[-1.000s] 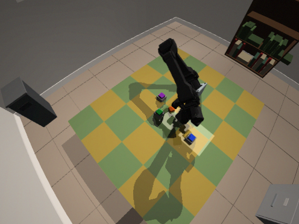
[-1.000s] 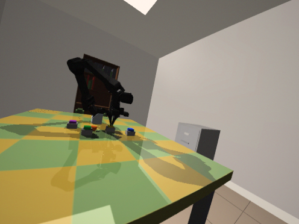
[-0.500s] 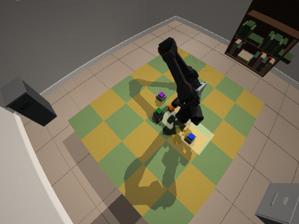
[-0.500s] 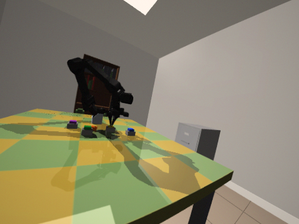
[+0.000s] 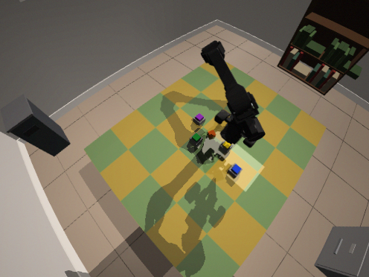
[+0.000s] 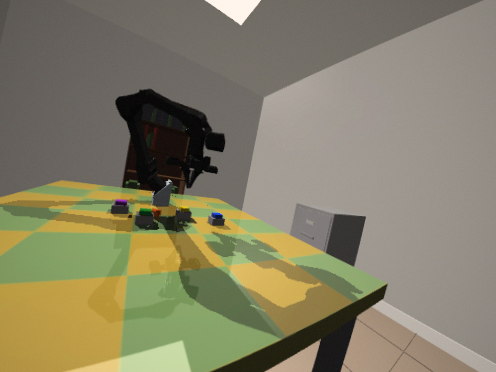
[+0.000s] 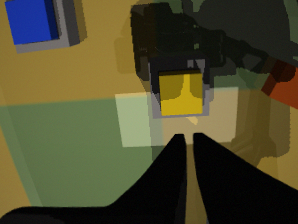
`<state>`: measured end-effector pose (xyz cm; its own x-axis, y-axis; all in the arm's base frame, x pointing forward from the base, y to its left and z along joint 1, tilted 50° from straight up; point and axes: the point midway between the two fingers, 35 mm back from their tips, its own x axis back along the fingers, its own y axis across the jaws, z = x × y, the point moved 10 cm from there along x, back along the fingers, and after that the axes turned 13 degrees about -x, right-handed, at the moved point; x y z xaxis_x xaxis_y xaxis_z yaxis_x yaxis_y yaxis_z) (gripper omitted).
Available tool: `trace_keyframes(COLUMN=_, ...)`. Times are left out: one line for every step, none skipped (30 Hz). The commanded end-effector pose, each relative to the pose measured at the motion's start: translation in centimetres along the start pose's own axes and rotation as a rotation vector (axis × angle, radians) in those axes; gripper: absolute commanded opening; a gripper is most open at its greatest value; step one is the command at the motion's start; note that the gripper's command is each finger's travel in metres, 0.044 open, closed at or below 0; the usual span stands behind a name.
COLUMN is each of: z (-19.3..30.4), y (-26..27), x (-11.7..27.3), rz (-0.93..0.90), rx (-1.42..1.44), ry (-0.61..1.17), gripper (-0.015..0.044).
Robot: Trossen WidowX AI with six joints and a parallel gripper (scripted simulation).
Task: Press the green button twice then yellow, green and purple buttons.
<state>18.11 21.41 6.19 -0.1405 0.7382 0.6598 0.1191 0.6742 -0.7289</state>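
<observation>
Right, I've got the pincer (image 7: 188,136) pressed together on nothing, hanging just above the yellow button (image 7: 182,93), which sits on the bench (image 5: 111,149) between green button (image 5: 196,137) and blue button (image 5: 235,170).

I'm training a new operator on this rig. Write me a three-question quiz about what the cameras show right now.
1. True or false: the black parallel-jaw gripper is pressing the square blue push-button.
2. Which button lies just ahead of the fingertips in the wrist view? A. the square purple push-button B. the square yellow push-button C. the square green push-button
3. Fill in: the gripper's fingers are nearly ____ with nothing between them.

Key: 1. False; it hangs above the yellow one, apart from it. 2. B. 3. shut.
</observation>
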Motion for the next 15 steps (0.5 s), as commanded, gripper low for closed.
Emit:
trace_keyframes(z=0.0, y=-0.2, x=1.4, rz=0.001, rx=-0.008, ry=0.010, gripper=0.0020)
trace_keyframes(z=0.0, y=-0.2, x=1.4, rz=0.001, rx=-0.008, ry=0.010, gripper=0.0020)
trace_keyframes(z=-0.3, y=-0.3, x=1.4, rz=0.000, rx=-0.007, ry=0.010, gripper=0.0020)
trace_keyframes(z=-1.0, y=-0.9, x=1.5, rz=-0.003, rx=-0.006, ry=0.010, gripper=0.0020)
trace_keyframes(z=-2.2, y=-1.8, x=1.6, rz=-0.007, rx=-0.005, ry=0.010, gripper=0.0020)
trace_keyframes(z=-3.7, y=-3.0, x=1.7, rz=-0.010, rx=-0.004, ry=0.010, gripper=0.0020)
trace_keyframes(z=-5.1, y=-4.4, x=1.7, rz=-0.011, rx=-0.003, ry=0.010, gripper=0.0020)
trace_keyframes(z=-6.5, y=-5.9, x=1.7, rz=-0.010, rx=-0.004, ry=0.009, gripper=0.0020)
trace_keyframes(z=-7.3, y=-6.9, x=1.7, rz=-0.009, rx=-0.004, ry=0.008, gripper=0.0020)
trace_keyframes(z=-8.2, y=-8.1, x=1.6, rz=-0.006, rx=-0.005, ry=0.008, gripper=0.0020)
trace_keyframes(z=-9.1, y=-9.4, x=1.5, rz=-0.001, rx=-0.006, ry=0.007, gripper=0.0020)
trace_keyframes(z=-9.9, y=-10.7, x=1.4, rz=0.004, rx=-0.008, ry=0.007, gripper=0.0020)
trace_keyframes(z=-10.3, y=-11.4, x=1.3, rz=0.008, rx=-0.009, ry=0.007, gripper=0.0020)
trace_keyframes(z=-10.4, y=-11.6, x=1.3, rz=0.009, rx=-0.009, ry=0.007, gripper=0.0020)
trace_keyframes(z=-10.4, y=-11.6, x=1.3, rz=0.009, rx=-0.009, ry=0.007, gripper=0.0020)
